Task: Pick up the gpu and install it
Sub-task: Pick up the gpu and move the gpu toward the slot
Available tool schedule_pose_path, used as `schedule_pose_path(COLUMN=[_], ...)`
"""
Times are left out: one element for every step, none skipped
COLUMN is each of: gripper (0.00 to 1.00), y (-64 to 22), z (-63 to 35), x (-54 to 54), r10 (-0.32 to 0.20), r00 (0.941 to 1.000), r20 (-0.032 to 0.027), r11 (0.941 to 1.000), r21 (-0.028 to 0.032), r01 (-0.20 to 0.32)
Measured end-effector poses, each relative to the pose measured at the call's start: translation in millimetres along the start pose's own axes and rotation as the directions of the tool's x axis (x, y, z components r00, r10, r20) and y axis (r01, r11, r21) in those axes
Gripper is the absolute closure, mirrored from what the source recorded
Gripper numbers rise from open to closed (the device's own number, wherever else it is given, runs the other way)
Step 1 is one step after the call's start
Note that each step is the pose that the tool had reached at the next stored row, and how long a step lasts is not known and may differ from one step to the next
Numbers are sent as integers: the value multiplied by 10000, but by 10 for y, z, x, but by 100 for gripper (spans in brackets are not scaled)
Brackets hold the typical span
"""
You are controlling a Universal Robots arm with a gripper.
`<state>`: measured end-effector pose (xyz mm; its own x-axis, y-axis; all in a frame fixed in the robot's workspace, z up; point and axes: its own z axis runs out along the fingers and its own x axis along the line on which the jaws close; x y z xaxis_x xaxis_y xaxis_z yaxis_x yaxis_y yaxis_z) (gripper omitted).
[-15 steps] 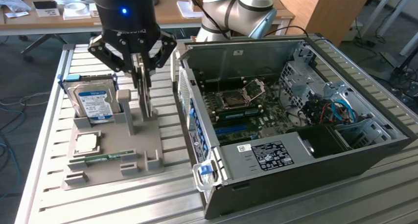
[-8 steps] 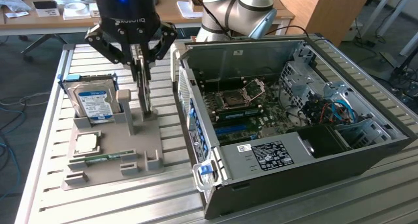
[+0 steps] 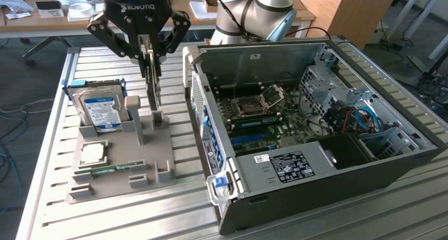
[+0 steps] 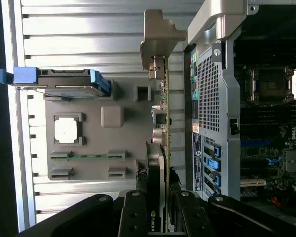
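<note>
Obs: Gripper fingers (image 4: 133, 215) are seen closest in the wrist view, closed against the gpu (image 4: 157, 163). The card is viewed edge-on, running away from the gripper (image 4: 155, 217) to its silver end bracket (image 4: 158, 34).

Chk: Grasp state to be recorded?

Obs: Jaws are clamped on the card's upper long edge; no gap is seen between pads and card. In the exterior view the gpu is hung straight below the gripper, long axis about level, bracket end farthest back.

Chk: Position relative to the fixture?

Obs: The card is held over the grey parts fixture (image 3: 119, 182), its lower edge near the upright slot posts. Whether it is fully clear of the slot cannot be told. A blue-labelled hard drive (image 3: 102, 106) is stood beside it, on the exterior view's left.

Chk: And the install site?

Obs: The open computer case (image 3: 413, 145) is placed just beside the fixture, on the exterior view's right of the gripper. The motherboard (image 3: 269, 119) is exposed on the case floor. The gpu is judged picked up but not installed: it is held in the gripper, well apart from the board lying flat.
</note>
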<state>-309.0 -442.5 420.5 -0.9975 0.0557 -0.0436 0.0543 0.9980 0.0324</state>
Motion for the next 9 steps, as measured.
schedule_pose_path(gripper=[73, 73, 73, 73, 73, 73, 73, 73, 73], y=[0, 0, 0, 0, 0, 0, 0, 0, 0], z=[-13, -13, -13, -13, -14, -15, -15, -15, -15], x=[-1, -2, -2, -2, -2, -2, -2, -2, -2], r10=[1, 1, 1, 1, 2, 2, 2, 1, 1], r00=[10000, 10000, 10000, 10000, 10000, 10000, 10000, 10000, 10000], r20=[0, 1, 1, 1, 1, -1, -1, -1, -1], r11=[10000, 10000, 10000, 10000, 10000, 10000, 10000, 10000, 10000], r21=[-4, -19, -21, -21, -21, -20, -20, -20, -20], r01=[-1, -1, -1, -1, -2, -2, -2, -1, -1])
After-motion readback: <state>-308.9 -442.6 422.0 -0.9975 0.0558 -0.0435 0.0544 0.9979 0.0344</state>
